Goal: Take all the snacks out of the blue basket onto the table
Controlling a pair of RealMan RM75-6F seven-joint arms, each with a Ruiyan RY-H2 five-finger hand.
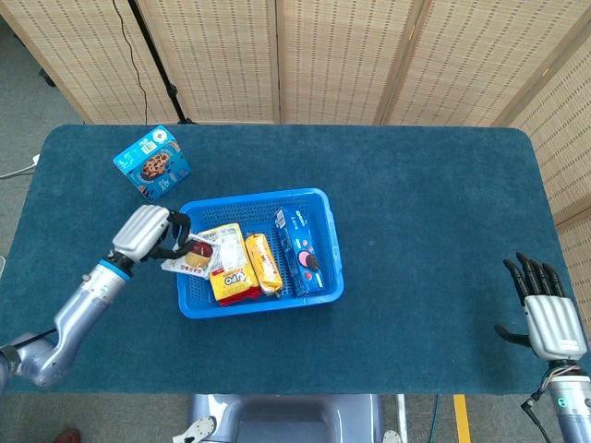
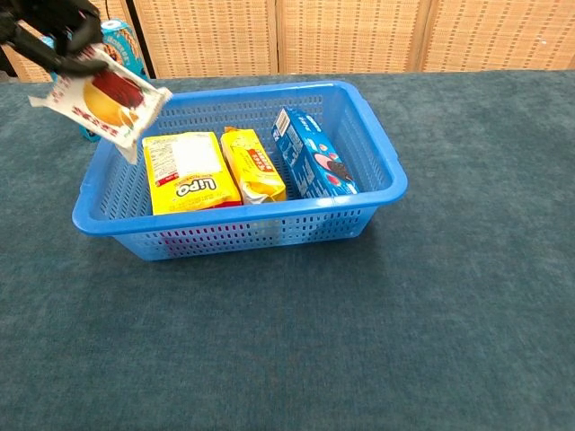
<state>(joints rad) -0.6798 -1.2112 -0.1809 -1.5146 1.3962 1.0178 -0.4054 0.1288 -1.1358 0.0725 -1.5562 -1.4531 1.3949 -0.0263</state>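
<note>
The robot's left hand (image 1: 148,233) grips a white snack packet (image 2: 101,101) by its upper edge, holding it aloft over the left rim of the blue basket (image 1: 323,242), in a frame from a tabletop clearing job. The right hand (image 1: 547,309) rests at the far right of the table (image 1: 434,203), well apart from the basket, fingers spread and holding nothing.

The packet, printed with a red and orange picture, appears lifted clear of the basket wall in the chest view, so the step in hand looks like the carry-out of one snack. The next move would call for swinging it further left, past the rim, and setting it down on bare table before letting go, with care not to catch the basket wall.

One blue cookie box (image 1: 152,163) showing chocolate-chip cookies already lies on the table just beyond the basket's left corner. Three items remain inside, side by side: a yellow pack (image 2: 187,171) reading "LIPO", a smaller yellow-orange pack (image 2: 252,163) whose lettering is too small to read, and a long blue box (image 2: 312,162) pictured with dark sandwich cookies, propped on its edge against the right wall.
</note>
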